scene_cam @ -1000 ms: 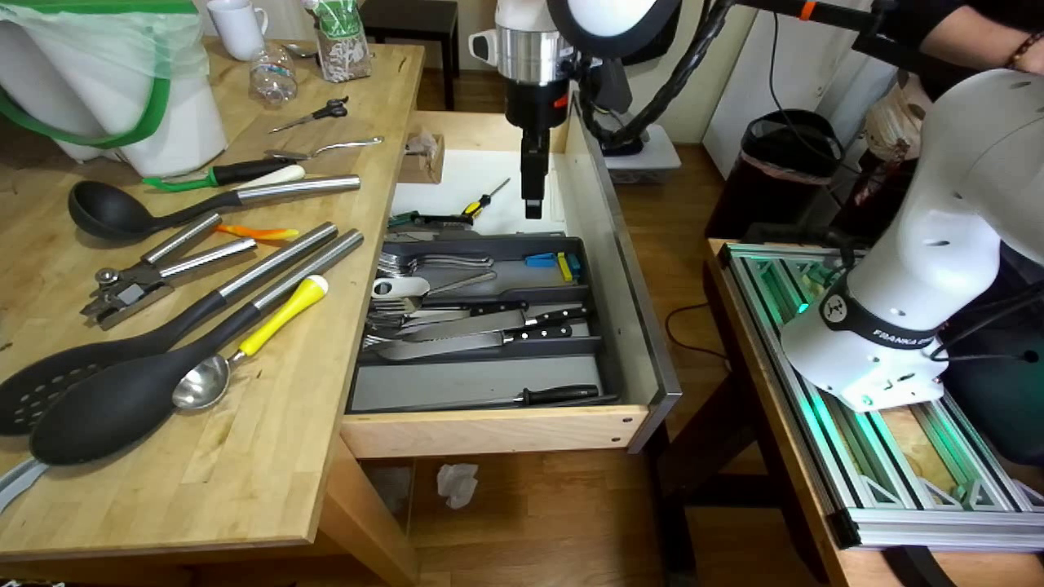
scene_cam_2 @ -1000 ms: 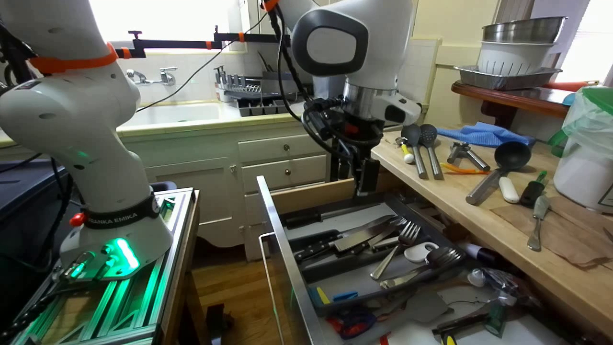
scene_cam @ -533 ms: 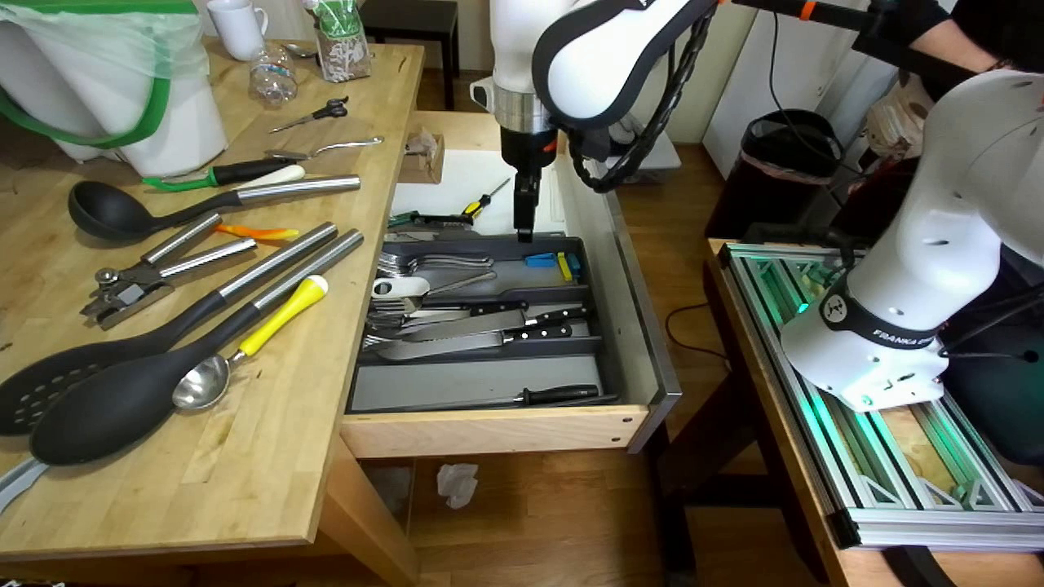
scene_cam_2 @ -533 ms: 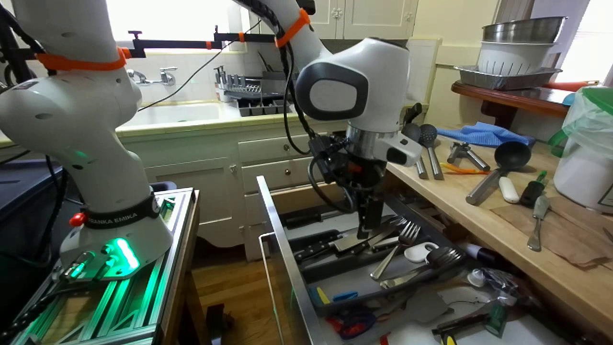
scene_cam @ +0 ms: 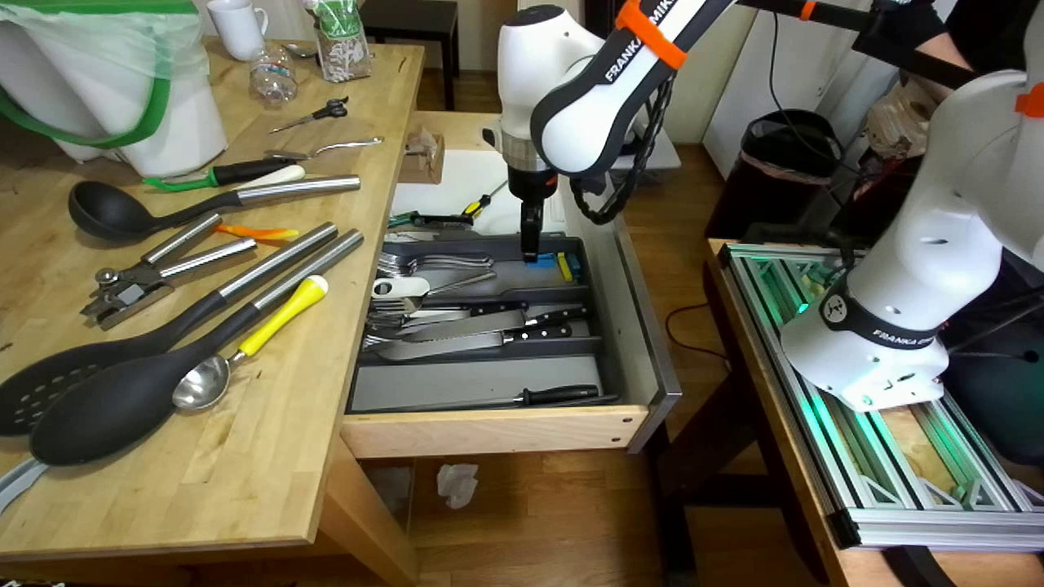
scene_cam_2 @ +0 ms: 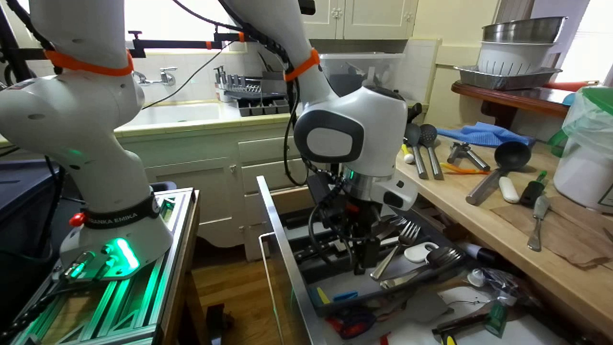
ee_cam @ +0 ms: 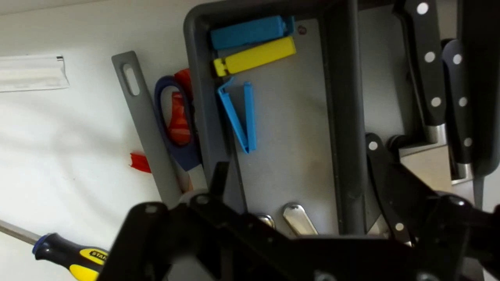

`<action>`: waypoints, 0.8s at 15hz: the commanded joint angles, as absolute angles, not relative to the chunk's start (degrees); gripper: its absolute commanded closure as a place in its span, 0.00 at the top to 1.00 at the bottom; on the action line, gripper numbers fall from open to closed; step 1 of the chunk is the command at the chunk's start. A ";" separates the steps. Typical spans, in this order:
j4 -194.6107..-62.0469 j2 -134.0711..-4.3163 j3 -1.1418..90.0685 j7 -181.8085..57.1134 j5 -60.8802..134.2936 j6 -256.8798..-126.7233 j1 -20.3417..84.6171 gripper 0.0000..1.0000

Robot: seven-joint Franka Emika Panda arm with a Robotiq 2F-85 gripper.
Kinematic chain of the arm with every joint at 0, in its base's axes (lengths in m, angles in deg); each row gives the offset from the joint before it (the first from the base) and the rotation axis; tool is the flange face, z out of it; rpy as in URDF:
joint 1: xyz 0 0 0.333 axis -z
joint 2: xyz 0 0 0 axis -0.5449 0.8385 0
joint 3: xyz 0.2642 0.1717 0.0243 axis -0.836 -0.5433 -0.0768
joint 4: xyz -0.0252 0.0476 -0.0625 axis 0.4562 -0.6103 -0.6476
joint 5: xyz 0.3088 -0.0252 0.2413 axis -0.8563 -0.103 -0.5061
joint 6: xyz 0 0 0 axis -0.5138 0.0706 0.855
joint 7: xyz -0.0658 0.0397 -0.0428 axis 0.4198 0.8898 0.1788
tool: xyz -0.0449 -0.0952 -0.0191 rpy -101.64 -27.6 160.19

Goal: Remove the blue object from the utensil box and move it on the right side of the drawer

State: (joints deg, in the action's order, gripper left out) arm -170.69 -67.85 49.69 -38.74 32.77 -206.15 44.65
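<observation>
The utensil box (scene_cam: 469, 383) is a dark grey tray inside the drawer (scene_cam: 489, 432); it also shows in the wrist view (ee_cam: 345, 117). An open, V-shaped light blue clip (ee_cam: 250, 117) lies in its narrow compartment. It also shows in both exterior views (scene_cam: 543, 261) (scene_cam_2: 345, 296). A second, darker blue clip (ee_cam: 248, 33) and a yellow clip (ee_cam: 256, 56) lie at that compartment's end. My gripper (ee_cam: 312, 175) is open and empty, its fingers wide apart. In both exterior views its tip (scene_cam: 529, 251) (scene_cam_2: 361, 269) hangs above this compartment, near the light blue clip and apart from it.
Black-handled knives (ee_cam: 425, 58) lie in the neighbouring compartment. Scissors (ee_cam: 175, 117), a grey-handled utensil (ee_cam: 146, 125) and a screwdriver (ee_cam: 70, 253) lie beside the box. The wooden countertop (scene_cam: 269, 440) with large utensils borders the drawer. The drawer's front panel (scene_cam: 632, 318) rises on the robot's side.
My gripper has moved down, from above the drawer to just over the clip compartment, and toward the light blue clip. The clips and the box have not moved.
</observation>
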 commanded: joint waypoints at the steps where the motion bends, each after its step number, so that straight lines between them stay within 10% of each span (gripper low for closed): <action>1: -169.35 -63.84 47.89 -36.53 32.47 -208.59 47.00 1.00; 7: -168.20 -60.37 46.93 -37.19 33.18 -211.31 47.97 0.50; 12: -167.78 -58.26 48.08 -38.42 35.35 -214.69 47.49 0.31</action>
State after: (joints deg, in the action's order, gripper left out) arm -168.76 -60.31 47.86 -37.46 33.19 -212.44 46.94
